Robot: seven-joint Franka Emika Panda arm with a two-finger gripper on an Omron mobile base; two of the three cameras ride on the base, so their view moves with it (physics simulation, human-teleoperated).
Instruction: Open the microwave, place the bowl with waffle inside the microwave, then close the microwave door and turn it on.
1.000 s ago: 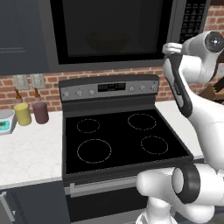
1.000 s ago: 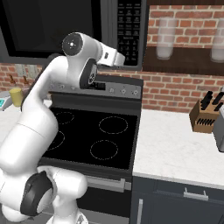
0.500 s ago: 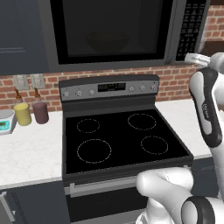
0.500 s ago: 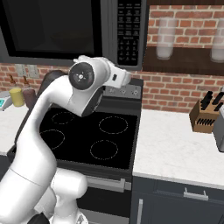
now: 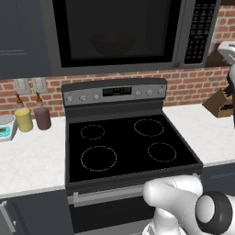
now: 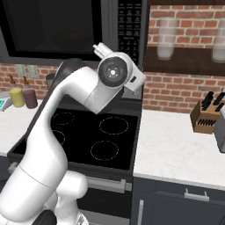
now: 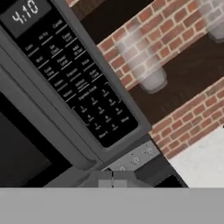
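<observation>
The microwave [image 5: 114, 34] hangs above the stove with the microwave door [image 5: 117, 30] closed. Through its dark window a round bowl [image 5: 112, 43] shows faintly inside; the waffle cannot be made out. In the hand view the black keypad [image 7: 78, 83] runs tilted across the frame, its display lit at the upper left. My gripper [image 7: 113, 180] is shut with nothing in it, its tips together at the bottom of that view, just below and short of the keypad's lower corner. My wrist [image 6: 114, 72] is raised in front of the keypad [image 6: 129, 26].
The black four-burner stove [image 5: 124, 147] lies below the microwave. A knife block [image 6: 204, 116] stands on the white counter [image 6: 176, 149] to the right. Glasses [image 6: 165, 44] sit on a dark shelf beside the keypad. Two jars [image 5: 32, 118] stand on the left counter.
The arm has swung to the right, away from the microwave's front, so that just its edge remains in the left base view. The gripper stays shut and the door stays closed.
</observation>
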